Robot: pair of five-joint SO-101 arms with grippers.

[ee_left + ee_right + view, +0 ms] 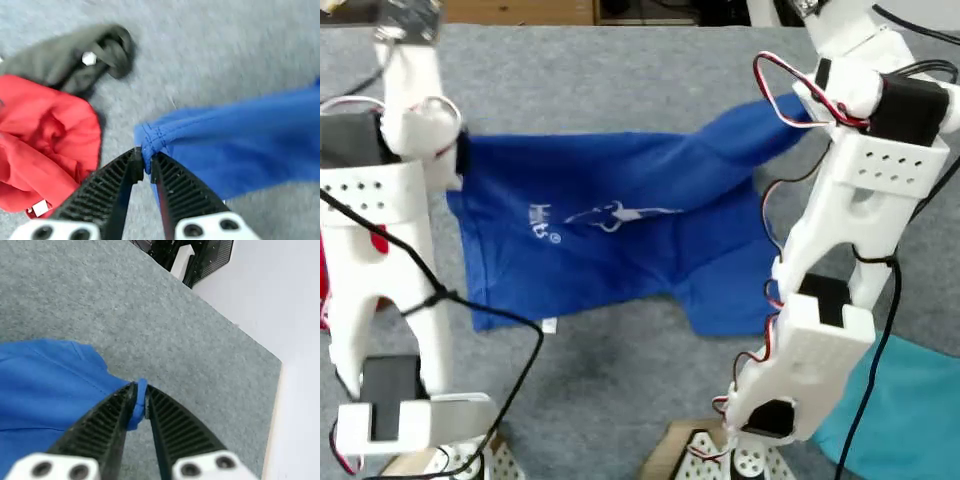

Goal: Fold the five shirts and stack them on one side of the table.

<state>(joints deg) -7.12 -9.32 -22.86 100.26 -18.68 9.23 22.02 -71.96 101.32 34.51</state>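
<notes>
Grey felt covers the counter [620,90] in the high view, where a blue shirt [620,250] with a white chest print lies spread across the middle, between the left arm [380,230] and the right arm [850,220]. One corner of the shirt runs up to the left arm's wrist, and a sleeve stretches out to the right arm's wrist. A teal shirt [910,410] lies at the near right corner, partly behind the right arm.

From the left wrist, the left pincer [146,167] is clenched on a stitched edge of the blue shirt, the cloth bunched between its black ribbed fingers [110,190]. Just beside it a crumpled red shirt [45,140] lies on the felt, touching a dark grey shirt [65,60].

From the right wrist, the right pincer [141,397] is clamped on a fold at the blue shirt's edge, the rest of the cloth trailing away over the felt. Past the counter's edge a pale surface [280,300] and a dark object [195,255] show.
</notes>
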